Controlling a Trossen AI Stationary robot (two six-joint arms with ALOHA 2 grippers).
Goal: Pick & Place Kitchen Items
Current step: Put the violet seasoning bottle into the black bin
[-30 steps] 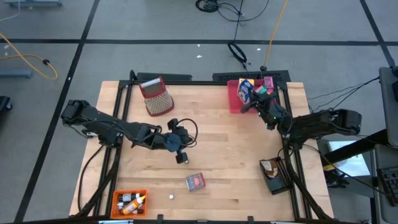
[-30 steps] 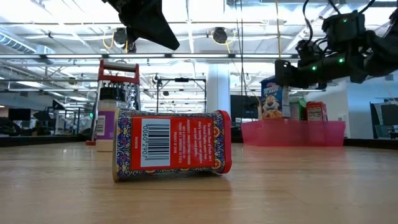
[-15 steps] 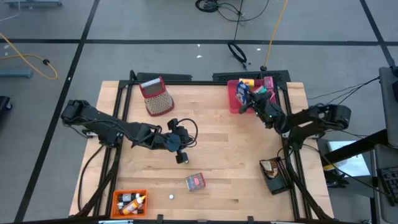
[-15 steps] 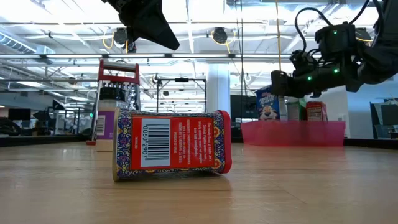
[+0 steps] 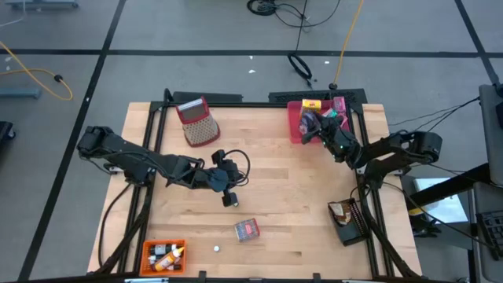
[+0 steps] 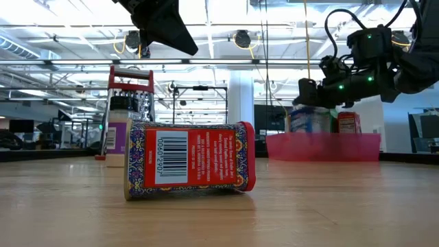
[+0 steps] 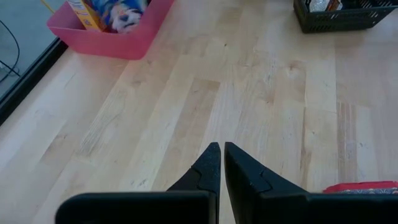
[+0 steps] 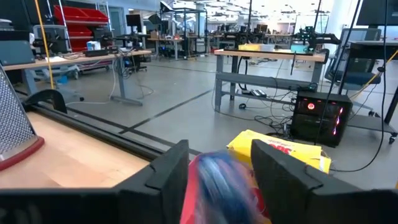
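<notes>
My right gripper stands open over the pink tray at the table's far right. A blue packet, blurred, is just below its fingers inside the tray; in the right wrist view the blue packet shows between the two fingers. A yellow box lies in the tray beyond it. My left gripper hangs shut above the table's middle. A red box lies on its side on the wood near the front edge.
A red-topped mesh grater stands at the far left. An orange tray with small items sits at the near left corner, a black tray at the near right. A tiny white piece lies near the red box.
My right gripper has moved a little toward the table's far left and down, over the pink tray, and has opened. The blue packet it held has dropped from its fingers into the tray.
</notes>
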